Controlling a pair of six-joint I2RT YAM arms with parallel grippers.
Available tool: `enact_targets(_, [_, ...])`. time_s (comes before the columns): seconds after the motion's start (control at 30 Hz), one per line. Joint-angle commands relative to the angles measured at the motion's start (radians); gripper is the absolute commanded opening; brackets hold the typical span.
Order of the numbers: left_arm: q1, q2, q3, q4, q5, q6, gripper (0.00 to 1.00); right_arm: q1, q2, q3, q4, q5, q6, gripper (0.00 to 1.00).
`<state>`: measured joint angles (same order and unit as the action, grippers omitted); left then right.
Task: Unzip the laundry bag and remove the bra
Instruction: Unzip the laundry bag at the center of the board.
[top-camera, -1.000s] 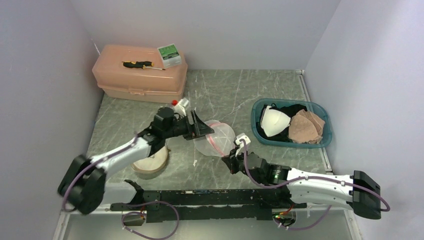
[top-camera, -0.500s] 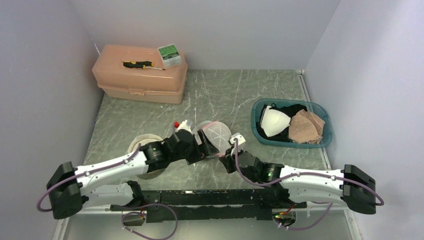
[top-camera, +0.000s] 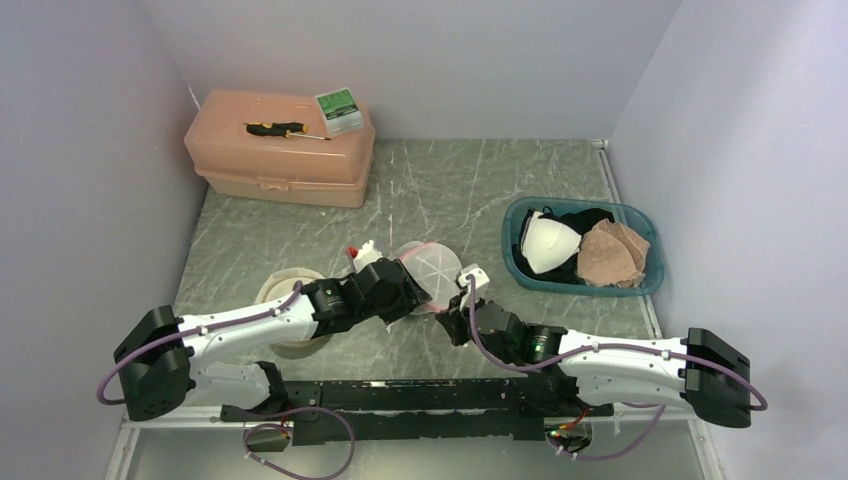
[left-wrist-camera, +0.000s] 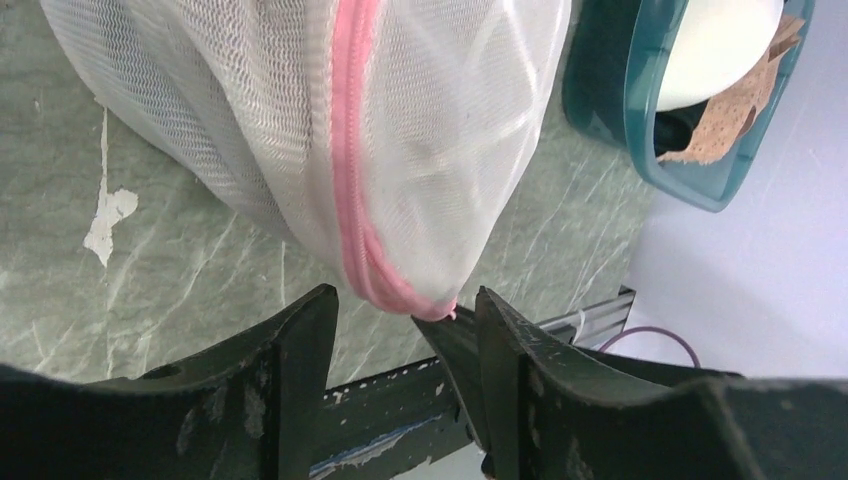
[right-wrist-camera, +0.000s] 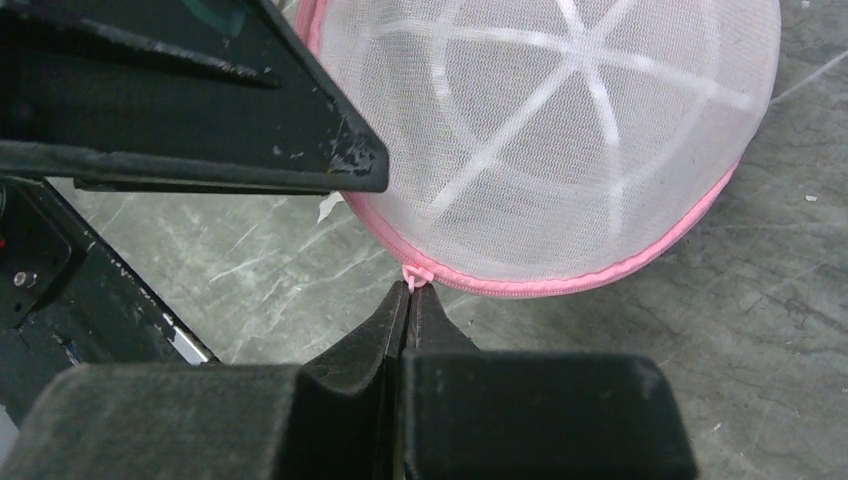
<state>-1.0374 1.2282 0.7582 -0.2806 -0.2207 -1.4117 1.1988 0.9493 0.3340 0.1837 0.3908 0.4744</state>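
Observation:
The laundry bag (top-camera: 433, 268) is a white mesh dome with a pink zipper, lying mid-table. My right gripper (right-wrist-camera: 410, 288) is shut on the small pink zipper pull (right-wrist-camera: 414, 272) at the bag's (right-wrist-camera: 560, 130) near edge; in the top view the right gripper (top-camera: 448, 320) sits just below the bag. My left gripper (left-wrist-camera: 400, 305) stands open, its fingers either side of the pink seam at the bag's (left-wrist-camera: 400, 130) lowest corner without pinching it. From above, the left gripper (top-camera: 410, 292) is at the bag's left side. The bra looks to be in the teal basket, its white cup in plain view.
A teal basket (top-camera: 640, 285) at the right holds white and beige garments. A peach toolbox (top-camera: 280, 160) with a screwdriver and a green box on top stands at the back left. A round beige object (top-camera: 280, 292) lies under my left arm. A black rail (top-camera: 400, 395) runs along the near edge.
My left arm swung down from the bag's far left to its near-left corner, and its jaws have narrowed. My right gripper shifted slightly up-left with the bag, still shut.

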Motion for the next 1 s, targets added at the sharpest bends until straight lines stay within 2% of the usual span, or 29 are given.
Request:
enact_targets(0.0, [-0.002, 0.035, 0.053, -0.003, -0.073, -0.031, 0.57, 0.005, 0.001, 0.042, 0.054, -0.011, -0.007, 0.00])
enact_targets(0.13, [0.004, 0.090, 0.079, 0.004, -0.057, -0.031, 0.56, 0.005, 0.004, 0.039, 0.064, -0.024, -0.004, 0.00])
enact_targets(0.23, [0.009, 0.126, 0.094, 0.005, -0.049, -0.026, 0.50, 0.005, 0.005, 0.040, 0.066, -0.033, -0.005, 0.00])
enact_targets(0.53, [0.051, 0.071, 0.088, -0.014, -0.026, 0.011, 0.14, 0.002, -0.016, 0.034, -0.023, 0.043, 0.022, 0.00])
enact_targets(0.63, [0.068, 0.047, 0.073, -0.006, 0.009, 0.023, 0.06, -0.022, -0.004, 0.036, -0.073, 0.067, 0.049, 0.00])
enact_targets(0.8, [0.083, 0.011, 0.054, 0.007, 0.048, 0.046, 0.03, -0.120, -0.004, 0.020, -0.123, 0.059, 0.136, 0.00])
enact_targets(0.97, [0.135, -0.018, 0.032, 0.079, 0.145, 0.137, 0.03, -0.146, -0.118, 0.025, -0.175, 0.125, 0.119, 0.00])
